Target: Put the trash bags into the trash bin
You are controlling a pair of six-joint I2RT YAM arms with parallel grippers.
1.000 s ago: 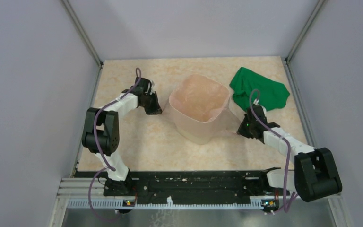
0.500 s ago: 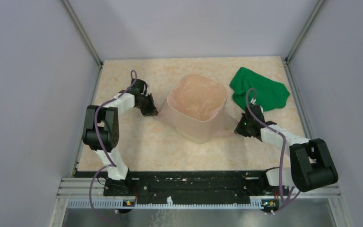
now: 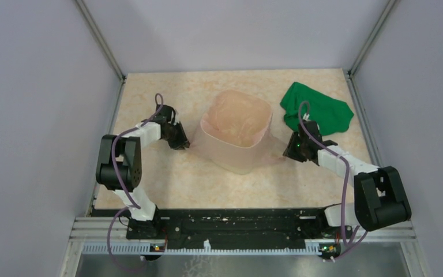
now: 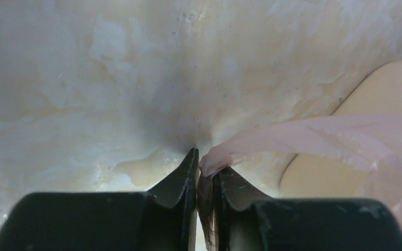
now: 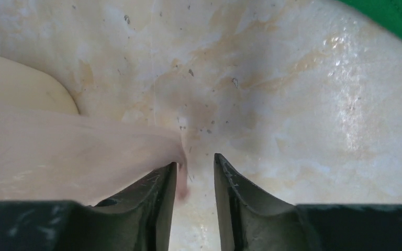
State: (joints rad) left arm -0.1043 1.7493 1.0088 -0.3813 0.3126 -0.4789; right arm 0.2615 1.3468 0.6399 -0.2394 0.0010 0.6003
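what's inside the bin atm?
The pink trash bag lines the inside of the trash bin, its edge pulled over the rim and down the outer walls. The film covers the bin's floor, so anything under it cannot be seen.

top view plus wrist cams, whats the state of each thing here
trash bag, lining the bin, edge folded down over the outer walls and stretched out to both sides
trash bin, upright, mouth lined with the bag
left tool, shut, pinching the bag's edge
right tool, open, bag edge against one finger
green cloth, crumpled on the table
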